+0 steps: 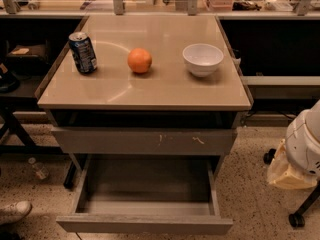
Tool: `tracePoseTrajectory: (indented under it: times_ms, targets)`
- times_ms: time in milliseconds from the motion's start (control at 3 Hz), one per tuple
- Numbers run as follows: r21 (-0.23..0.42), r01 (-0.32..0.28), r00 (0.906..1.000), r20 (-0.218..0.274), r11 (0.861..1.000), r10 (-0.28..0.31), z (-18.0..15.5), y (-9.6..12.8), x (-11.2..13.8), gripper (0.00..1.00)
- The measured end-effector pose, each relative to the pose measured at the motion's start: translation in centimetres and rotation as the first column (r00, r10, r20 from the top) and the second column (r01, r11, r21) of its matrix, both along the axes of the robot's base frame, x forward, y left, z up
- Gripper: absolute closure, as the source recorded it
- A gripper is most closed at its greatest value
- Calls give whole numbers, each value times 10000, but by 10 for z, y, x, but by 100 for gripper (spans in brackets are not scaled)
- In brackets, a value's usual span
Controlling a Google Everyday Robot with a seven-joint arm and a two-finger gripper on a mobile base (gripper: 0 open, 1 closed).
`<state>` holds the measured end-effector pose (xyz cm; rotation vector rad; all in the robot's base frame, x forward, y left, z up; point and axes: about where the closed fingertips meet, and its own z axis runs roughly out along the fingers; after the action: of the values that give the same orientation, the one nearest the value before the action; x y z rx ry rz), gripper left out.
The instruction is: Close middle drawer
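Observation:
The middle drawer (145, 223) is pulled far out at the bottom of the camera view. It is wide and shallow, with a plain grey front and a bare grey inside. Above it sits the taller grey drawer front (145, 141) with pale scratch marks, standing out only a little. My gripper (299, 156) shows as a white and yellowish shape at the right edge, at about table-top height and well to the right of the open drawer, touching nothing.
On the tan table top (150, 91) stand a blue soda can (83, 52), an orange (139, 60) and a white bowl (202, 59). A chair caster (296, 219) is on the floor at the right. A shoe (12, 211) and a small bottle (37, 168) lie at the left.

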<state>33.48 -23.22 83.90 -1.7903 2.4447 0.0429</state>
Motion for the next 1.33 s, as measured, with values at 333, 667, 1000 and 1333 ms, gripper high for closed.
tracePoseTrajectory:
  times_ms: [333,667,1000,1333]
  targets:
    - [0,0,10000,0,10000,0,0,0,0,100]
    - [117,563,9974,-456,9983,-557,-31,-1,-9,100]
    - [-123,1337,9822,-1314,9909,-1342,-110,0,-23,100]
    - [-430,1804,9565,-2252,9827,-1855,-194,-7,-44,100]
